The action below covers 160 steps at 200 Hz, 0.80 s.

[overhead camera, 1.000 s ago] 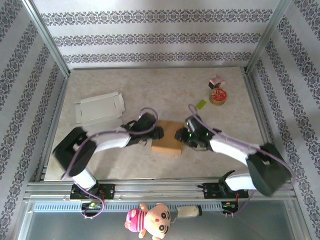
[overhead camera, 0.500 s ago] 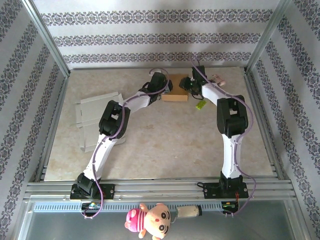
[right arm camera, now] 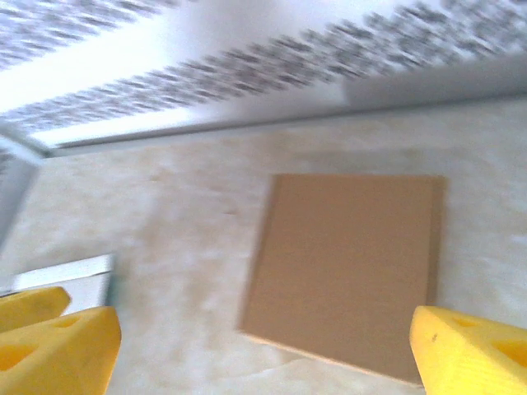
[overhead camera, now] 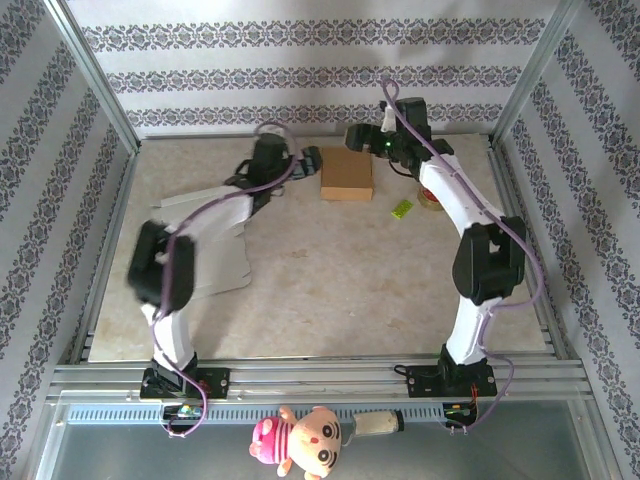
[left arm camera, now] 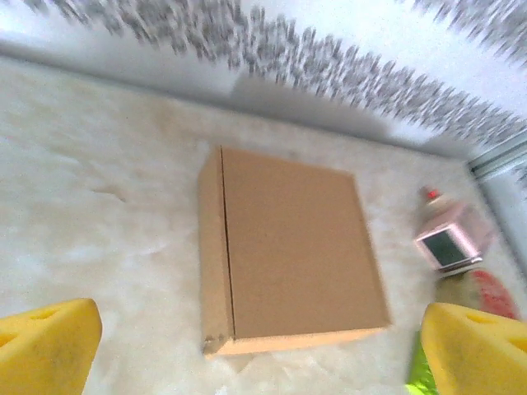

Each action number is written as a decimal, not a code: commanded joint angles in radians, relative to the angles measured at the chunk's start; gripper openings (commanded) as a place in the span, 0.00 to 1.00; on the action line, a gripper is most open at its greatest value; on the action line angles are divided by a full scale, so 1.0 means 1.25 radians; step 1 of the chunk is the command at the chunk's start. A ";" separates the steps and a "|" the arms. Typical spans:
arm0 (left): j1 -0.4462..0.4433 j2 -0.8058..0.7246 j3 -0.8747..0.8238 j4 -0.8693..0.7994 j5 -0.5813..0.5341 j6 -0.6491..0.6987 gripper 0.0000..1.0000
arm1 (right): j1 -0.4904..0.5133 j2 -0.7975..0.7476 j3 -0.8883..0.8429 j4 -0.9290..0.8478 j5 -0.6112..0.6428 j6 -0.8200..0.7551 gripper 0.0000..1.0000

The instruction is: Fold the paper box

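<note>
The box point(overhead camera: 346, 175) lies flat and closed at the far middle of the table point(overhead camera: 330, 280), long axis running near to far, between the left gripper point(overhead camera: 310, 163), just beside its left edge, and the right gripper point(overhead camera: 360, 137) by its far right corner, both with fingers spread wide.

The paper box point(left arm camera: 296, 251) is matt brown cardboard on a smooth, marbled table point(left arm camera: 99, 206) framed by dull metal rails point(overhead camera: 320, 375).
</note>
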 commanded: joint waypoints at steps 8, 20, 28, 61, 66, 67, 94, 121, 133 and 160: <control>0.022 -0.279 -0.198 -0.035 -0.009 -0.007 0.99 | 0.132 0.016 0.001 -0.039 -0.114 0.012 0.91; 0.024 -0.383 -0.256 -0.130 -0.034 0.024 0.99 | 0.181 0.044 0.017 -0.043 -0.135 0.037 0.90; 0.026 -0.447 -0.271 -0.218 -0.065 0.043 0.99 | 0.216 0.067 0.029 -0.040 -0.131 0.049 0.90; 0.030 -0.684 -0.369 -0.486 -0.175 0.027 0.99 | 0.332 0.216 0.143 -0.040 -0.060 0.069 0.90; 0.033 -0.716 -0.390 -0.516 -0.190 0.019 0.99 | 0.340 0.243 0.171 -0.046 -0.055 0.072 0.90; 0.035 -0.719 -0.393 -0.522 -0.192 0.017 0.99 | 0.342 0.249 0.178 -0.048 -0.055 0.072 0.90; 0.076 -0.844 -0.471 -0.655 -0.251 -0.013 1.00 | 0.370 0.383 0.308 -0.074 0.030 0.076 0.89; 0.138 -0.920 -0.557 -0.625 -0.177 -0.055 0.99 | 0.381 0.528 0.464 -0.137 0.080 0.059 0.88; 0.167 -0.921 -0.575 -0.601 -0.134 -0.068 0.99 | 0.384 0.593 0.559 -0.182 0.064 0.065 0.87; 0.199 -0.891 -0.580 -0.557 -0.087 -0.069 0.99 | 0.395 0.690 0.679 -0.193 0.011 0.094 0.73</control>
